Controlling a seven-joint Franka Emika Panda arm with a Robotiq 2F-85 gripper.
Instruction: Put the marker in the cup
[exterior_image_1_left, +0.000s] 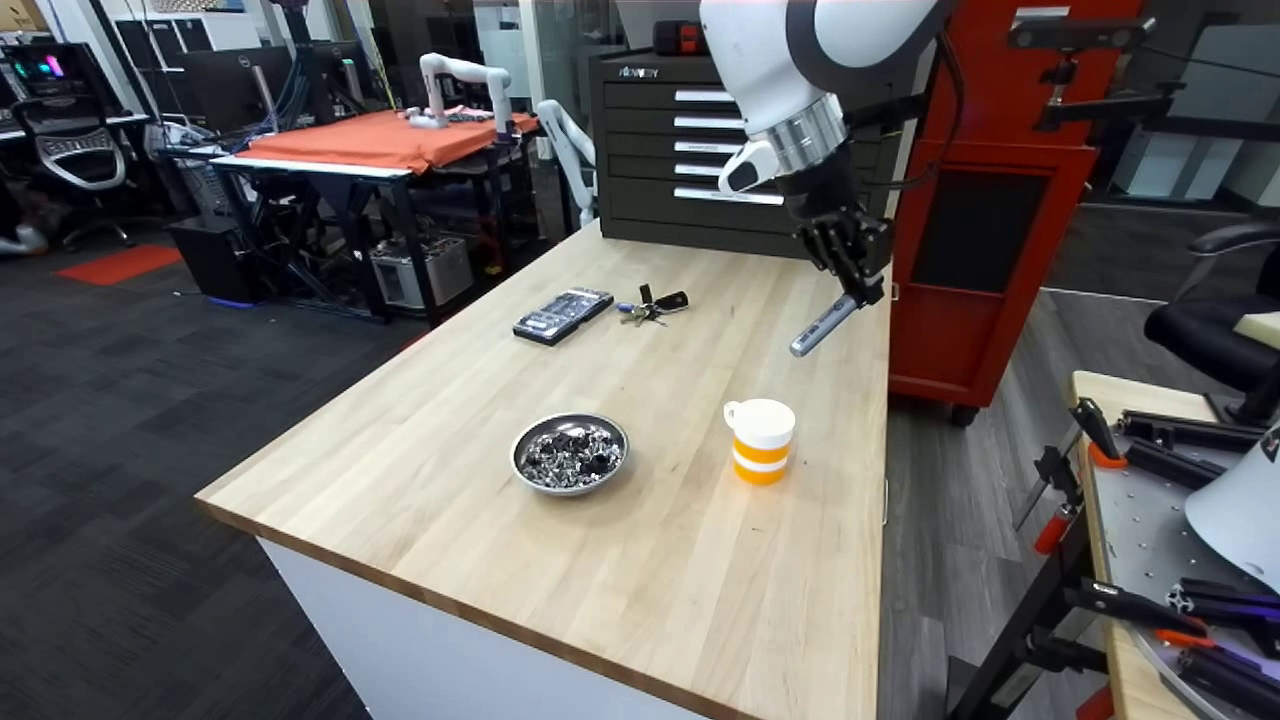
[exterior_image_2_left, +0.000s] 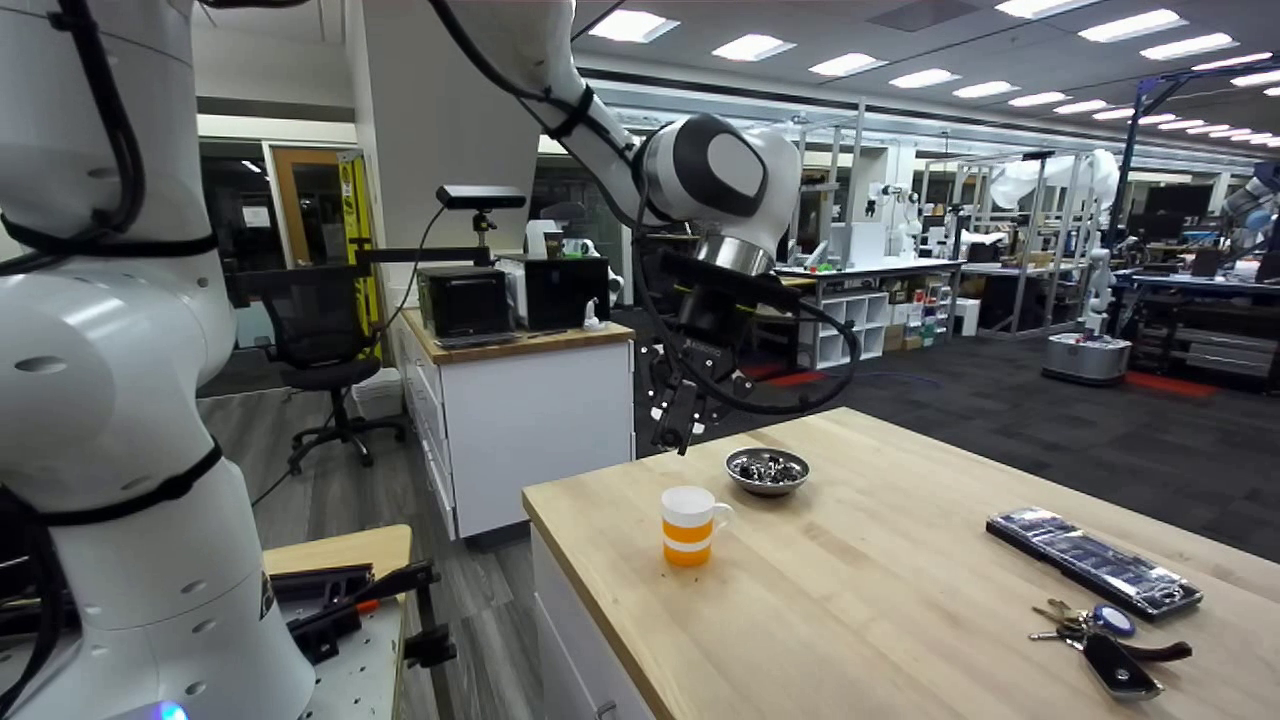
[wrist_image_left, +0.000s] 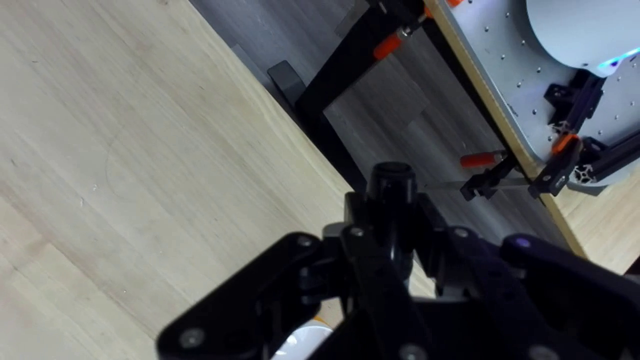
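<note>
The marker (exterior_image_1_left: 823, 326) is a slim grey and black stick. My gripper (exterior_image_1_left: 866, 290) is shut on it near one end and holds it tilted above the table. In the wrist view, the marker's black end (wrist_image_left: 393, 187) stands between the two fingertips (wrist_image_left: 389, 212). In an exterior view, the gripper (exterior_image_2_left: 680, 428) hangs over the table's edge region, and the marker cannot be told apart from the dark fingers. The cup (exterior_image_1_left: 760, 442), white with orange bands and a handle, stands upright on the table, also seen as the cup (exterior_image_2_left: 687, 527). The gripper partly hides its white rim (wrist_image_left: 306, 341).
A metal bowl (exterior_image_1_left: 519, 455) of small shiny pieces stands beside the cup. A flat dark case (exterior_image_1_left: 563, 315) and keys (exterior_image_1_left: 650, 305) lie farther along the wooden table (exterior_image_1_left: 640, 610). A dark drawer chest (exterior_image_1_left: 650, 150) stands at the table's end. A workbench (wrist_image_left: 500, 110) with clamps is across a gap.
</note>
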